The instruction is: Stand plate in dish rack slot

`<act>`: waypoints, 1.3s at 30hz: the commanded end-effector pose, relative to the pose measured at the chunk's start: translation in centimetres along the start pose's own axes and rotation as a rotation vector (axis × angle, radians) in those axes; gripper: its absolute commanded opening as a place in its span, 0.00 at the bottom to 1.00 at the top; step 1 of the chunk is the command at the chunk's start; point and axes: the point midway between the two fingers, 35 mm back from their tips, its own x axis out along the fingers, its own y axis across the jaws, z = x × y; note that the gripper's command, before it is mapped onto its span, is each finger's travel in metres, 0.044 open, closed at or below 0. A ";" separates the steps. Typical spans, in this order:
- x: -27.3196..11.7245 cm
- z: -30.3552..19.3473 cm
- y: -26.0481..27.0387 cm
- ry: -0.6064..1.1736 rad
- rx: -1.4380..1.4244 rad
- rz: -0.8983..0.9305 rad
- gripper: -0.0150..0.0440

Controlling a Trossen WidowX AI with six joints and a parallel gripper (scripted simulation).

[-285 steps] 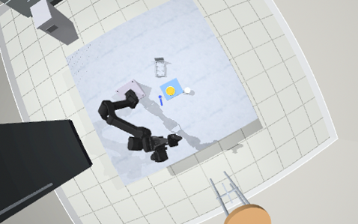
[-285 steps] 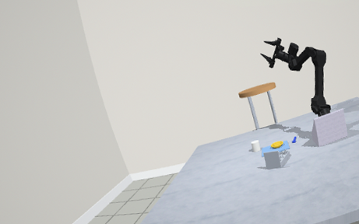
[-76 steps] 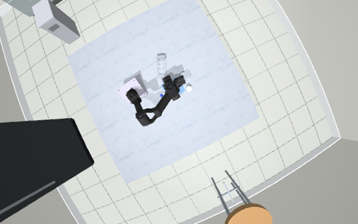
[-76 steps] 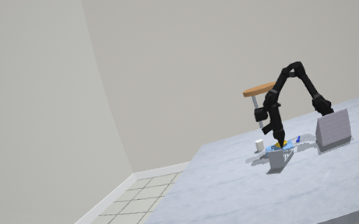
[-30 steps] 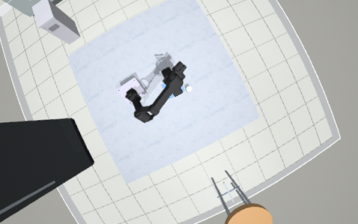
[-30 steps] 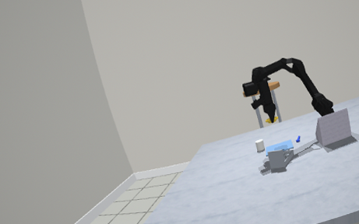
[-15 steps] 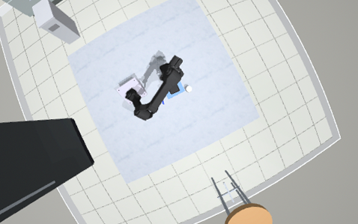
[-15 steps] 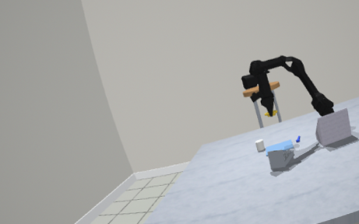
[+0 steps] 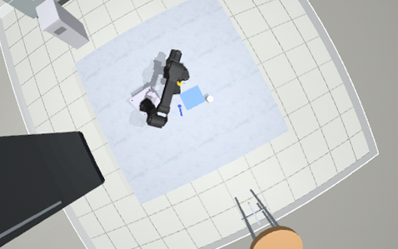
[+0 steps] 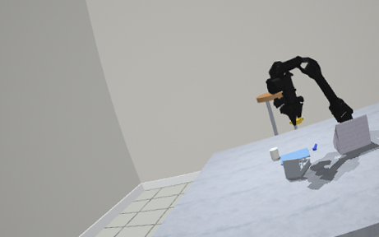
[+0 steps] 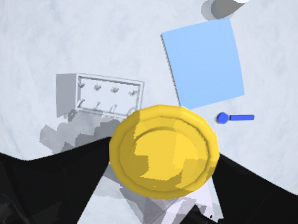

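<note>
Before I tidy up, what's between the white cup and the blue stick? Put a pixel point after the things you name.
The blue square (image 9: 192,97) (image 10: 295,156) (image 11: 204,64) lies between cup (image 9: 210,98) (image 10: 273,153) (image 11: 226,8) and stick (image 9: 180,106) (image 10: 314,147) (image 11: 242,117), seen in the wrist view.

Top view: the arm (image 9: 168,91) (image 10: 325,87) hid the dish rack (image 10: 292,169) (image 11: 66,95) and all but a small yellow part of the plate (image 9: 179,84) (image 10: 298,121) (image 11: 165,150). Wrist view: the plate covered one corner of the rack; the upper edge cut off the white cylinder (image 9: 210,98) (image 10: 274,153) (image 11: 227,7). Exterior view: the worktop (image 9: 233,158) (image 10: 230,197) (image 11: 30,30) ran out of frame at right.
</note>
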 end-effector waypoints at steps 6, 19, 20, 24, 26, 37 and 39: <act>1.5 -0.5 0.3 0.083 -0.062 0.035 0.25; 5.0 -1.4 1.0 0.261 -0.288 0.200 0.25; 5.3 -1.5 1.1 0.271 -0.305 0.216 0.25; 6.2 -1.7 1.3 0.306 -0.372 0.285 0.25; 6.6 -1.8 1.4 0.319 -0.404 0.322 0.25; 8.7 -2.2 2.1 0.344 -0.574 0.543 0.25; 9.1 -2.3 2.2 0.339 -0.603 0.585 0.25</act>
